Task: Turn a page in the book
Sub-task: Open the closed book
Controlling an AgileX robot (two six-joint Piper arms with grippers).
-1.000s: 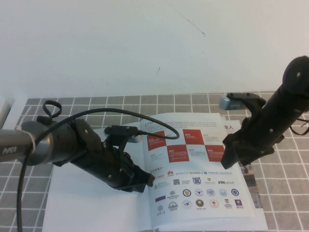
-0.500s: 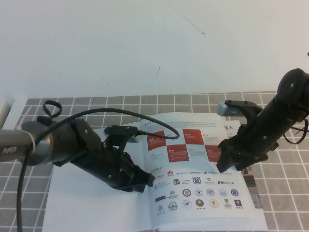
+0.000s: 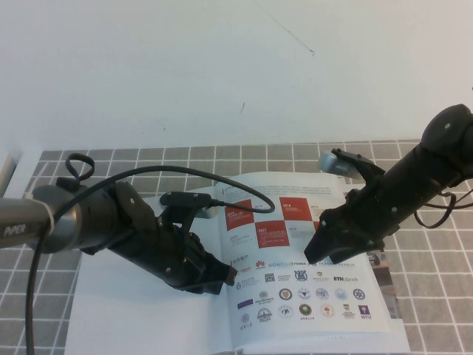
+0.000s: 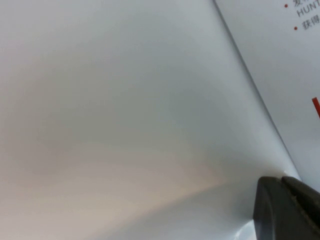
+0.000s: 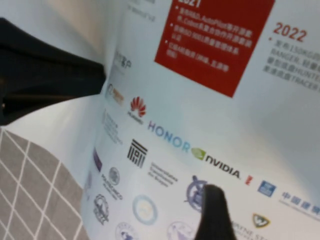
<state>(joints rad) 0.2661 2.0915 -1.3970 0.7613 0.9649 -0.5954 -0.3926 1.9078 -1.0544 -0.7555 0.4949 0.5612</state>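
A grey tiled table (image 3: 111, 157) meets a white wall (image 3: 185, 66).

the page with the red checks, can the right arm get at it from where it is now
Probably yes. The right gripper hangs open just above the page, over its logo rows, with nothing between them. The left gripper presses the book down near the spine, well clear of that path.

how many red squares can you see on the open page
3 in the high view: one top-left, one top-centre, one in the lower row. The right gripper, jaws open above the page, may hide another. The left gripper rests on the book.
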